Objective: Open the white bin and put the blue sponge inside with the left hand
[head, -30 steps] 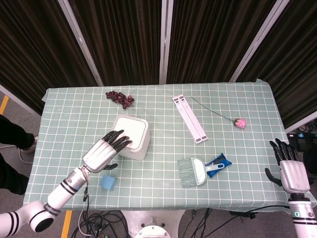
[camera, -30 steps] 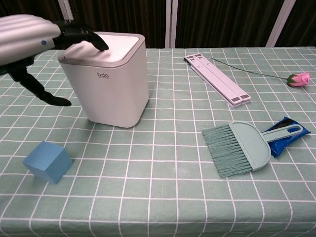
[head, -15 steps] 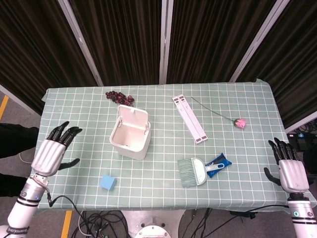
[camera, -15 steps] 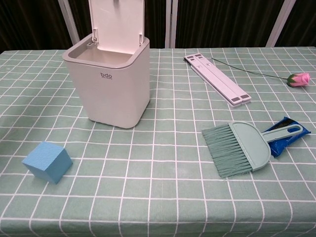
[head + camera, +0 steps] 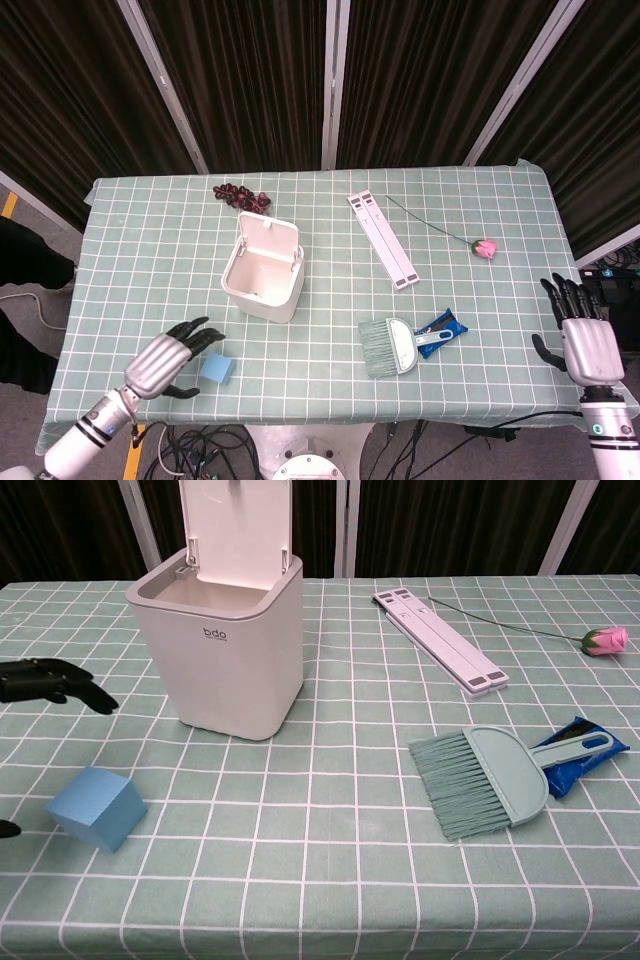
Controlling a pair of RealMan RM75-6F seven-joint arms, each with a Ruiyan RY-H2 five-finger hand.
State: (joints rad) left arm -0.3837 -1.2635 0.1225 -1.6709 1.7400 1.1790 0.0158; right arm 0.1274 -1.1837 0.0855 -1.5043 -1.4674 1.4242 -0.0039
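Note:
The white bin [image 5: 263, 278] [image 5: 224, 655] stands left of the table's middle with its lid [image 5: 238, 525] flipped up at the back; the inside looks empty. The blue sponge [image 5: 217, 369] [image 5: 96, 808], a small cube, lies on the cloth near the front left edge. My left hand [image 5: 168, 359] hovers just left of the sponge, fingers [image 5: 50, 682] spread toward it and holding nothing, with a small gap between them. My right hand [image 5: 583, 337] hangs open over the table's right edge, away from everything.
A green dustpan brush [image 5: 389, 346] lies on a blue packet [image 5: 440, 331] at the front right. A white folded stand [image 5: 382, 239], a pink rose [image 5: 484, 246] on a stem and dark grapes [image 5: 242, 196] sit farther back. The table's front edge runs just below the sponge.
The left hand left the bin's lid, which sprang open, swung out to the far left, and has now come down beside the sponge. The right hand stayed put.

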